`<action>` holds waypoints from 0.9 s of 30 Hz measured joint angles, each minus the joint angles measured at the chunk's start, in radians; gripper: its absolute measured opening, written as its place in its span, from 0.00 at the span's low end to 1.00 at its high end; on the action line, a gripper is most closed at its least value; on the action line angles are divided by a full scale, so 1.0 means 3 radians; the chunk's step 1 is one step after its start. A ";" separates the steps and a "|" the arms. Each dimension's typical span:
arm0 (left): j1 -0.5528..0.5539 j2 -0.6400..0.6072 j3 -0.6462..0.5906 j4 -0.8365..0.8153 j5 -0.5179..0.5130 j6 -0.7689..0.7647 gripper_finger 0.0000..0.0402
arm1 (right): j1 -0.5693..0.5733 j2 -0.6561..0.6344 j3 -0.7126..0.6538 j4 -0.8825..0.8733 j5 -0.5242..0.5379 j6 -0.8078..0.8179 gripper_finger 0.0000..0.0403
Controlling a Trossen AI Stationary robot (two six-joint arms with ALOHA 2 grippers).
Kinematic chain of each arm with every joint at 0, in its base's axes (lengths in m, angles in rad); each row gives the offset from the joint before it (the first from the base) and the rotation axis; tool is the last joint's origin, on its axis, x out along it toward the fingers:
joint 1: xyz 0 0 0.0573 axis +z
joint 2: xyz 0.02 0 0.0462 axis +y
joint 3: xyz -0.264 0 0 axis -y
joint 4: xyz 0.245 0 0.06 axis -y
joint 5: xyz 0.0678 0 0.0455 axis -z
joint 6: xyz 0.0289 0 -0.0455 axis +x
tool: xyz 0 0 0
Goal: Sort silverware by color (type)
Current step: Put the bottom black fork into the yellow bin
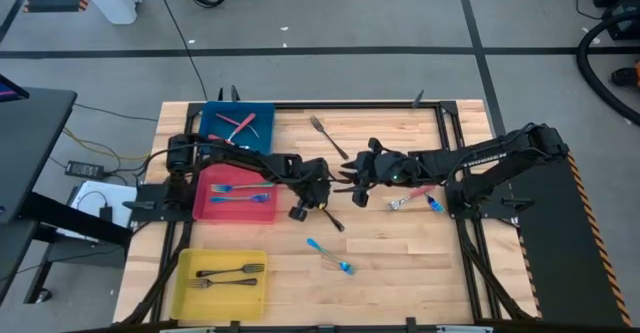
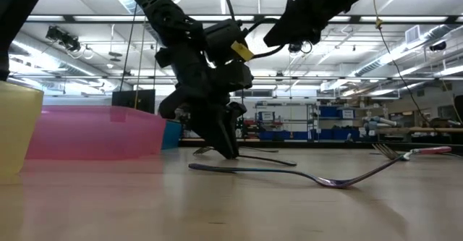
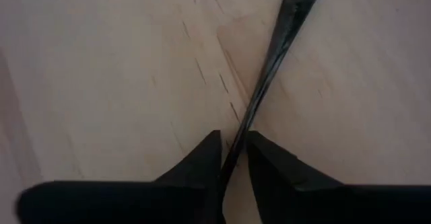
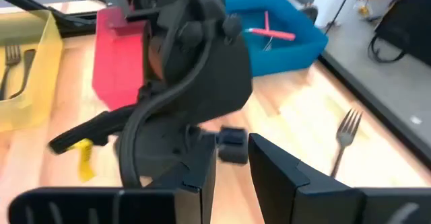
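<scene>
A dark metal fork lies flat on the wooden table near its middle. My left gripper points steeply down at it, open, with one finger on each side of the fork's handle and a narrow gap to it; its tips are low at the tabletop. My right gripper hangs open and holds nothing, above the table just right of the left wrist. Another metal fork lies farther back. A blue-handled fork lies nearer. A red-handled fork and a blue-handled one lie to the right.
Three bins stand along the table's left side. The blue bin at the back holds red-handled forks, the red bin in the middle holds blue-handled forks, and the yellow bin at the front holds dark forks. Bare wood lies at the near right.
</scene>
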 joint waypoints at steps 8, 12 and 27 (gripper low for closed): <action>-0.0090 -0.0017 -0.0006 -0.0015 -0.0090 0.0001 0.03 | 0.0163 0.0000 0.0000 -0.0193 0.0011 0.0293 0.24; -0.0100 -0.0079 -0.0009 -0.0012 -0.0097 -0.0091 0.02 | 0.0245 0.0000 0.0000 -0.0228 0.0020 0.0378 0.24; -0.0392 -0.0887 -0.0018 -0.0599 -0.0230 -0.0450 0.01 | 0.0434 0.0000 0.0000 -0.0241 0.0030 0.0394 0.24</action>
